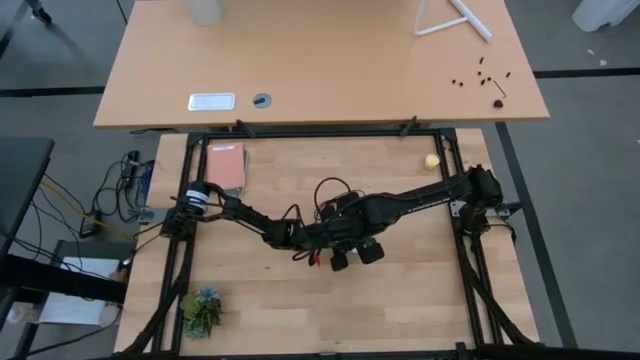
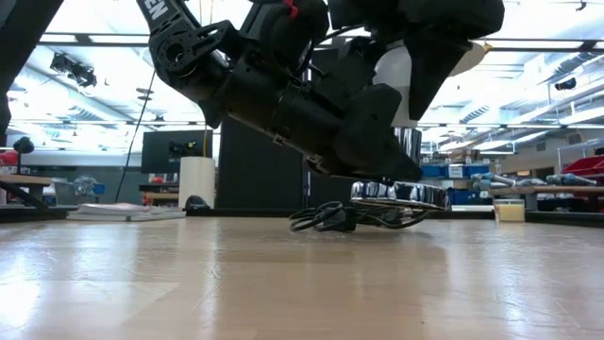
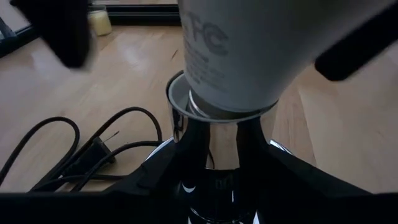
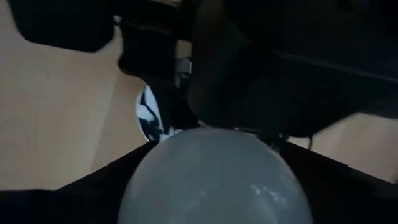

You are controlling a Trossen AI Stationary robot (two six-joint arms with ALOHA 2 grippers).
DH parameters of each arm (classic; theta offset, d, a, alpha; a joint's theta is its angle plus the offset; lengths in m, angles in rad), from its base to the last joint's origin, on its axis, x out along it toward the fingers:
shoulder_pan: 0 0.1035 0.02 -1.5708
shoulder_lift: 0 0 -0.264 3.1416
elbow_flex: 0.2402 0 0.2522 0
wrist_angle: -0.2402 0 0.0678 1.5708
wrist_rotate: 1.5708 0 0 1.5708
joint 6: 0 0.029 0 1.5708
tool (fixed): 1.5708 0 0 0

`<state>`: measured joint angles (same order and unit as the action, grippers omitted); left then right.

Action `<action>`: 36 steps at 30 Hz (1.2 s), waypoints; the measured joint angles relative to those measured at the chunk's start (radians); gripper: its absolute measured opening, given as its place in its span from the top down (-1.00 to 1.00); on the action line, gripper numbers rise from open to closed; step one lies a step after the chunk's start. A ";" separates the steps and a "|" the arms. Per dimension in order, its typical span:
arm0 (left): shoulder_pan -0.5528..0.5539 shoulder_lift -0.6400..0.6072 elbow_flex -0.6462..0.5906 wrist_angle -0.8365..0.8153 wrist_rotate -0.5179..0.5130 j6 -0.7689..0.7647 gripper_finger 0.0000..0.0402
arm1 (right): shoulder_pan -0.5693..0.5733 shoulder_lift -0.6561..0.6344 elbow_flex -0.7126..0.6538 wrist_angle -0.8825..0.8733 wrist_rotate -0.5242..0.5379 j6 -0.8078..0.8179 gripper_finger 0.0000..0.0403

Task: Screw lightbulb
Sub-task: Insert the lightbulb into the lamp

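Note:
The white lightbulb (image 3: 230, 56) stands upright with its grey screw base (image 3: 217, 111) in the mouth of the shiny silver socket (image 3: 211, 155). The socket's disc base (image 2: 401, 194) is held just above the table's middle, its black cord (image 3: 74, 155) beside it. My left gripper (image 3: 214, 186) is shut on the socket. My right gripper (image 4: 214, 186) is closing on the bulb from above. In the high view both grippers (image 1: 335, 238) meet at the table's middle, and the arms hide the bulb there. My left gripper pinches the socket's upright shiny neck (image 3: 186, 168) between its two fingers, below the rim, coming roughly level from the table's left. The socket is held upright with its disc base off the table. My right gripper has the bulb's round globe (image 4: 211, 168) between its two fingers (image 3: 62, 31), pointing down from above. The bulb is upright, its screw base inside the socket's mouth.
A small yellow cylinder (image 1: 431, 161) lies at the far right. A reddish book (image 1: 226, 165) lies at the far left and a small plant (image 1: 203, 308) at the near left. A black frame (image 1: 455, 170) borders the table. Cord loops (image 1: 335, 190) lie behind the grippers.

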<state>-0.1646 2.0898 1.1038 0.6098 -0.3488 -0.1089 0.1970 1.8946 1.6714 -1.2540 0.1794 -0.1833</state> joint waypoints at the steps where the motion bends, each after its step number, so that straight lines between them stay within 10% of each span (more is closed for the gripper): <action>1: 0.000 0.000 0.000 0.000 0.000 0.000 0.03 | 0.000 0.000 0.000 0.004 -0.007 0.000 -0.61; 9: 0.000 0.000 0.000 -0.001 0.002 0.000 0.03 | -0.009 -0.001 0.000 -0.001 -0.016 0.000 -0.26; 36: -0.047 0.000 -0.002 0.067 -0.072 0.081 0.03 | -0.002 -0.039 -0.029 0.014 -0.042 0.091 -0.39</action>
<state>-0.2115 2.0899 1.1023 0.6769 -0.4208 -0.0274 0.1953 1.8557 1.6428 -1.2398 0.1371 -0.0923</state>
